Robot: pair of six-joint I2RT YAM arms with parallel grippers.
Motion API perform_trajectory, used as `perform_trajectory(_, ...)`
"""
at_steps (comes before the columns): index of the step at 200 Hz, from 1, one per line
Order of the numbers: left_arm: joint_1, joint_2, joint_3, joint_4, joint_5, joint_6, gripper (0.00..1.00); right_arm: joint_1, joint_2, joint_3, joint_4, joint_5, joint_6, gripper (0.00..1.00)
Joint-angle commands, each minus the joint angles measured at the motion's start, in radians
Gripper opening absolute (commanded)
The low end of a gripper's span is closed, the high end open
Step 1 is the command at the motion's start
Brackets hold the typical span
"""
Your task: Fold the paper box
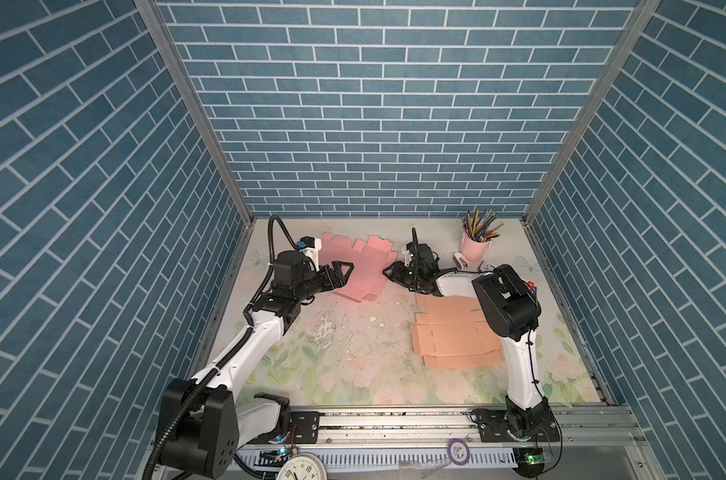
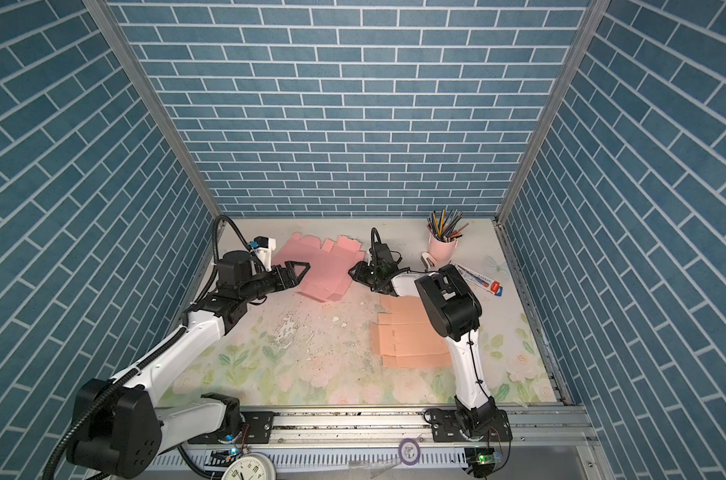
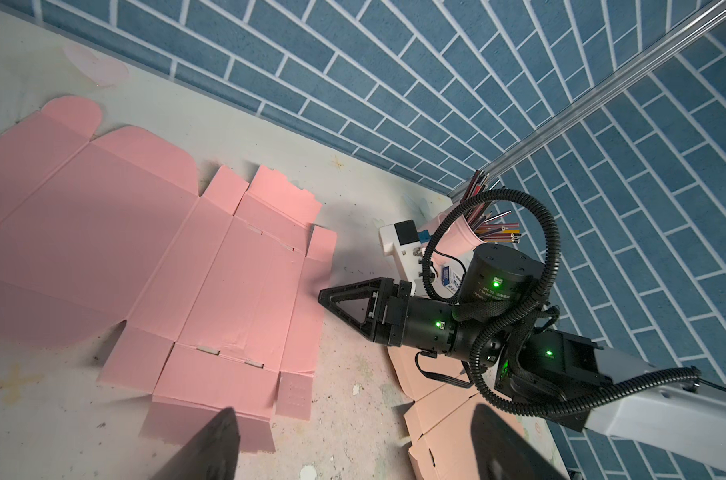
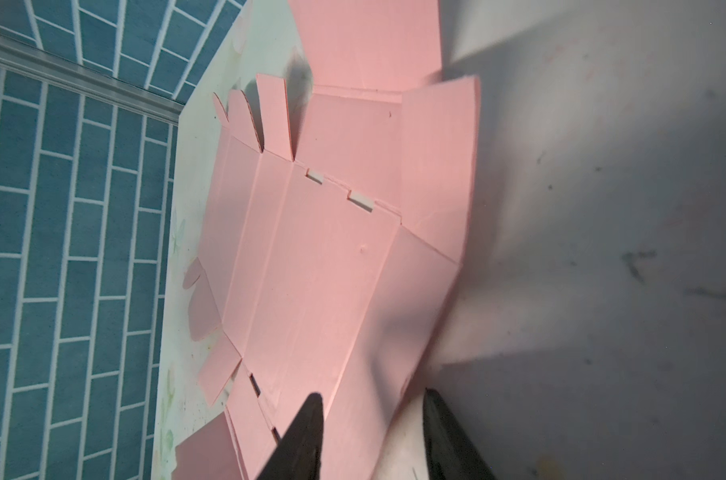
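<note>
**First flap, grip pending**

Pink box sheet lies flat, far back. My right gripper is half open astride its edge flap (not pinched yet). Left gripper is wide open, empty, by the opp. edge. Next: pinch, fold up along crease.

The cell is enclosed on three sides by walls papered in a blue brick pattern with white joints, joined at the rear corners by aluminium profile posts, above a pale floral-print tabletop with a worn patch near centre, bounded in front by an aluminium rail
</note>
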Motion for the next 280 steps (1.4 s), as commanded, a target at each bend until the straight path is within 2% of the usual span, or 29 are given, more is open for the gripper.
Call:
perform_trajectory(1, -0.002, -0.017, 0.005, 0.020, 0.015, -0.004, 0.88, -0.006, 0.039, 0.028, 0.025, -0.018, 0.062, 0.40)
perform_trajectory(65, -0.003, -0.024, -0.002, 0.022, 0.017, -0.004, 0.88, -0.008, 0.084, 0.058, 0.045, -0.031, 0.104, 0.34)
perform_trajectory(157, 0.000, -0.040, -0.022, 0.049, 0.028, -0.028, 0.88, -0.008, 0.074, 0.046, 0.054, -0.036, 0.097, 0.10)
perform_trajectory(199, 0.008, -0.047, -0.036, 0.090, 0.042, -0.057, 0.88, -0.008, 0.040, 0.019, 0.078, -0.081, 0.084, 0.06)
perform_trajectory(232, 0.025, -0.056, -0.048, 0.072, 0.031, -0.047, 0.88, -0.007, -0.032, -0.028, 0.040, -0.111, 0.025, 0.06)
perform_trajectory(280, 0.028, -0.059, -0.072, 0.027, -0.033, 0.006, 0.88, 0.031, -0.183, -0.118, -0.164, -0.130, -0.151, 0.04)
